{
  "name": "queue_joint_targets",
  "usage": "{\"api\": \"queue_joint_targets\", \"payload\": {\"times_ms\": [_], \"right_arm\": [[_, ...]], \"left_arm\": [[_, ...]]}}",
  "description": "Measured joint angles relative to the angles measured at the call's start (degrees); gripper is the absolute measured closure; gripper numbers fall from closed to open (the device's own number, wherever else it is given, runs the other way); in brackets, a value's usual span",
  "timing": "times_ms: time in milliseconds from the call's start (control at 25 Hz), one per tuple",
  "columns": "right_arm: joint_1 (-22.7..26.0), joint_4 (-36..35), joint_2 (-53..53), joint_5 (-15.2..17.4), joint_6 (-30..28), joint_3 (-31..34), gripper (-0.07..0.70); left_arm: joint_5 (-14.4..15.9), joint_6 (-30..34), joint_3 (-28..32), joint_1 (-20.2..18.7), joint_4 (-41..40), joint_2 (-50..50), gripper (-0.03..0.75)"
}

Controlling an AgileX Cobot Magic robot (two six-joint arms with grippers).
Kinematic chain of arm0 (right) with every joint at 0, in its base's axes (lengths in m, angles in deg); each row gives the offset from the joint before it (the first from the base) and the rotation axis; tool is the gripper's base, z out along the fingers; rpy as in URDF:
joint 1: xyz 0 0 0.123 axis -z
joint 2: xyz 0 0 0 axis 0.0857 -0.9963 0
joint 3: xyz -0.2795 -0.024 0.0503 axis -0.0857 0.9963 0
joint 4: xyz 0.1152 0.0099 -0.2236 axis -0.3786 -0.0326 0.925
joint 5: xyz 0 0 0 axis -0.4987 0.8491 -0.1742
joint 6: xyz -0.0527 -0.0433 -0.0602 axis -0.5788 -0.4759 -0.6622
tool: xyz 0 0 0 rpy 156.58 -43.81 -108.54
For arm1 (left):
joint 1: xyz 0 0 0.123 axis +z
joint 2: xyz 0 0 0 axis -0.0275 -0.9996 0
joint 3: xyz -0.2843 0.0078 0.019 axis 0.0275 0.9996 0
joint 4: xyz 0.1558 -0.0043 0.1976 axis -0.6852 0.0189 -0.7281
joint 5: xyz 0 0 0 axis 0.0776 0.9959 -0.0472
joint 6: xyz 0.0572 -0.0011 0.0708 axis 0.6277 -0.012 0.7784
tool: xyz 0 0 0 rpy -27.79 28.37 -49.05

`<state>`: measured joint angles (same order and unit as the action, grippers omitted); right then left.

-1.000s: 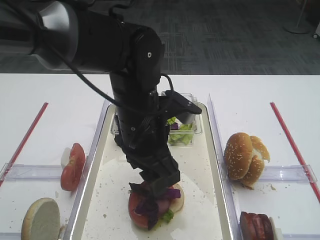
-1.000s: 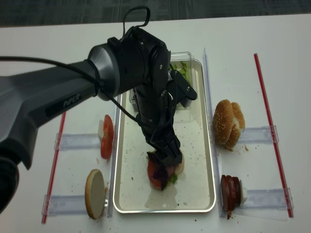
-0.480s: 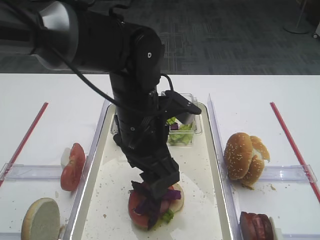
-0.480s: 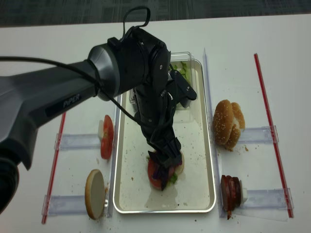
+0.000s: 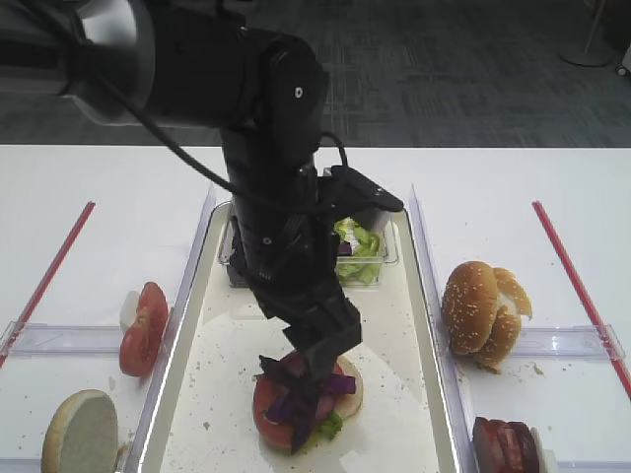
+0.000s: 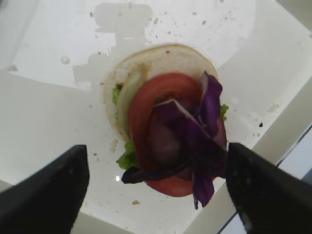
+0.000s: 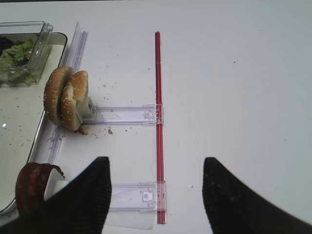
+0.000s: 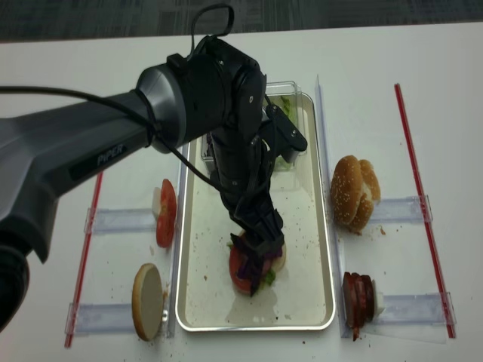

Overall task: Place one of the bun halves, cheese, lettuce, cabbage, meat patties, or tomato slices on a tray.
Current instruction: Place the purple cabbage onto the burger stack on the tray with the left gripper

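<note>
So the tray (image 8: 313,226) runs long down the middle of the overhead view, cream speckled floor, silvery rim. Near its lower end sits a stack: pale bun half (image 6: 161,61) flat on the floor, lettuce (image 6: 127,157) poking out the edges, a tomato slice (image 6: 161,97) on that, and purple cabbage (image 6: 195,141) draped over the top. More tomato slices (image 8: 166,213) stand on edge left of the tray, a cut-face bun (image 8: 148,301) at lower left, sesame buns (image 8: 353,193) at right, meat patties (image 8: 359,299) at lower right.
</note>
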<state>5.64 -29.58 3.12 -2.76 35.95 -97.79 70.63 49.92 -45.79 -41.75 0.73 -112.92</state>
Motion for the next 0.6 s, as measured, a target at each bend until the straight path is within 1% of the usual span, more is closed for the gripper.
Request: {"api": "queue_joint_targets", "payload": {"times_ms": [160, 280, 360, 600], "right_arm": [[0.0, 0.0, 0.0, 0.0, 0.31, 0.0, 0.186], [0.0, 0.0, 0.0, 0.0, 0.0, 0.0, 0.186], [0.0, 0.0, 0.0, 0.0, 0.0, 0.0, 0.186], [0.0, 0.0, 0.0, 0.0, 0.0, 0.0, 0.186]], "left_arm": [[0.62, 0.0, -1.55, 0.0, 0.0, 0.0, 0.183], [2.51, 0.0, -2.78, 0.0, 0.0, 0.0, 0.183], [3.27, 0.0, -4.18, 0.0, 0.0, 0.0, 0.183], [3.56, 0.0, -10.24, 0.0, 0.0, 0.0, 0.183]]}}
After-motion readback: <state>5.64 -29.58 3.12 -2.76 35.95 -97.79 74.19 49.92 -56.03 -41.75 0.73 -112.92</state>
